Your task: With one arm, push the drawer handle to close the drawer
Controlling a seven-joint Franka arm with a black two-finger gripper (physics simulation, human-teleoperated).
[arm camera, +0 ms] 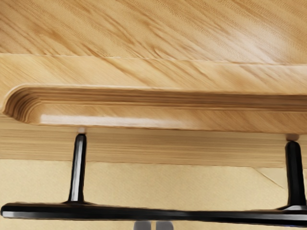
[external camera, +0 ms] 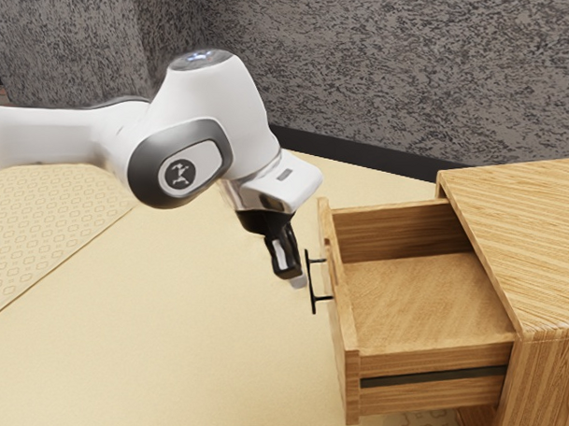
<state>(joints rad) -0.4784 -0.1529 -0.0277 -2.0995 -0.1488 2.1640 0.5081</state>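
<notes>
So there's one white robot arm (external camera: pixel 218 99), smooth and glossy, with a grey-ringed disc on its side carrying a small pale emblem (external camera: pixel 180 174). Couldn't read any lettering on it. The black end effector (external camera: pixel 299 281) is angled down right beside the drawer handle (external camera: pixel 311 289); can't tell if they're actually touching. Its two grey fingertips (arm camera: pixel 164 225) are pressed together, with just a sliver between them, and they aren't pinching anything.

The handle is one slim black bar on two rounded posts, kinda shiny, sticking out from the front of the one drawer (external camera: pixel 351 393). That drawer's hanging well open, and there's nothing inside, just bare wood grain. One long scooped groove (arm camera: pixel 144 115) with a rounded end runs along the front, parallel to the bar, and a dark strip (external camera: pixel 433 375) goes down the side.

Cabinet's (external camera: pixel 509 207) boxy, same honey-coloured striped wood. Behind it: mottled grey wall (external camera: pixel 392 77), black skirting (external camera: pixel 361 153), and cream floor (external camera: pixel 169 312) with patterned patches.
</notes>
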